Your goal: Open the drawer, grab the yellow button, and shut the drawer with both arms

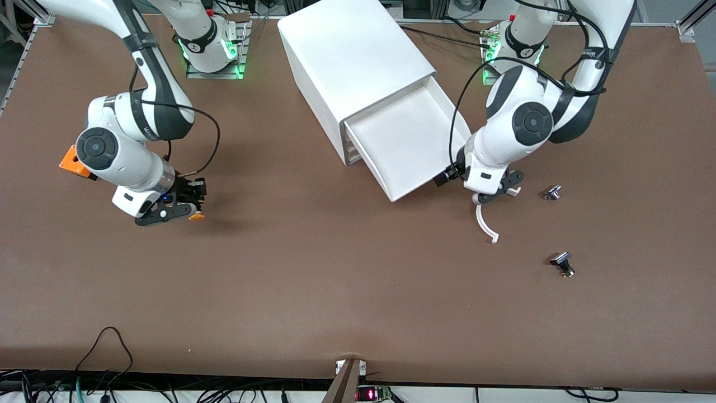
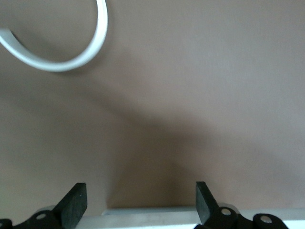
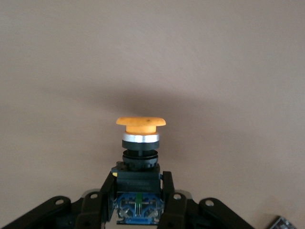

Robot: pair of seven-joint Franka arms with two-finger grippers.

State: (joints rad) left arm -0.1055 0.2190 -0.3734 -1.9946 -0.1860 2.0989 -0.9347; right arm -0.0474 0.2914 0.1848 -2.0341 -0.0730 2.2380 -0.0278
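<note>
Low in the frame lay bare brown table (image 1: 335, 302). At mid-left the right gripper (image 1: 178, 208) clamped the button (image 1: 196, 216); at mid-right the left gripper (image 1: 499, 193) gaped wide – beside the open drawer (image 1: 408, 140).

2 white arms with black joints and black end effectors

The left arm (image 1: 526, 120) and right arm (image 1: 120, 131) are clad in glossy white shells, broken by round black joint discs and dark grey bands. Black cables are looped along each. Green lights glow at both bases. The left end effector (image 2: 141, 202) and right end effector (image 3: 138, 202) are built of black linkages with visible screw holes.
</note>
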